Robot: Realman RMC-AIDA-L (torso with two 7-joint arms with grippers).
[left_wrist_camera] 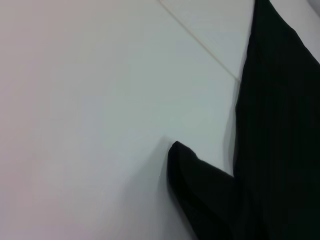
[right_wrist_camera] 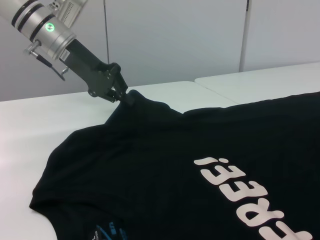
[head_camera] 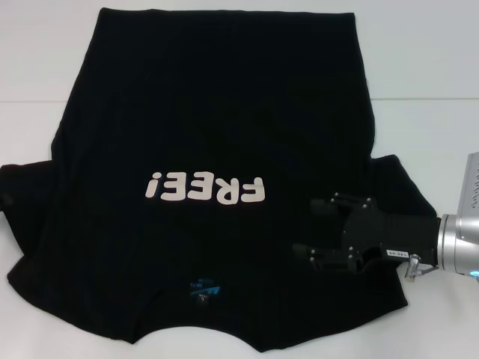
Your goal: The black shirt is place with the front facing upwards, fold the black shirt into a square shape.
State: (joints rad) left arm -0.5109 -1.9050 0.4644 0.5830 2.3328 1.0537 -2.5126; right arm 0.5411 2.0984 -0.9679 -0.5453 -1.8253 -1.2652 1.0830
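Observation:
The black shirt point(head_camera: 202, 127) lies spread front-up on the white table, with its cream "FREE!" lettering point(head_camera: 207, 188) and blue neck label point(head_camera: 203, 286) toward me. My right gripper point(head_camera: 308, 226) is open, hovering low over the shirt by its right sleeve. My left gripper is out of the head view. It shows in the right wrist view point(right_wrist_camera: 128, 97), shut on the tip of the shirt's left sleeve point(right_wrist_camera: 140, 102) and lifting it slightly. The left wrist view shows that sleeve's black cloth point(left_wrist_camera: 200, 185) against the table.
The white table point(head_camera: 426, 142) surrounds the shirt, with a seam line point(head_camera: 426, 99) running across at the back. A pale wall point(right_wrist_camera: 175, 40) stands behind the table in the right wrist view.

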